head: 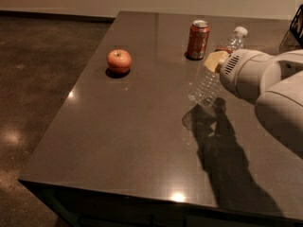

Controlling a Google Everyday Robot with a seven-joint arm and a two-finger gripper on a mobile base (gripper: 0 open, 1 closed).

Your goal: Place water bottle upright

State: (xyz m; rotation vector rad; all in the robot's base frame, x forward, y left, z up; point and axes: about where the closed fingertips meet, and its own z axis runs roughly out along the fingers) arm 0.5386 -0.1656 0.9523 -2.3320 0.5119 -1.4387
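Note:
The water bottle is clear ribbed plastic with a white cap and hangs tilted above the dark table. Its base points down-left and its cap up-right. My gripper is shut around the bottle's middle, on its label band, with one yellowish finger pad showing in front. The white arm comes in from the right and hides the rest of the gripper. The bottle's shadow lies on the table just below its base.
An orange-red soda can stands upright just behind and left of the bottle. A red apple sits on the left part of the table. A dark object shows at the far right edge. Brown floor lies to the left.

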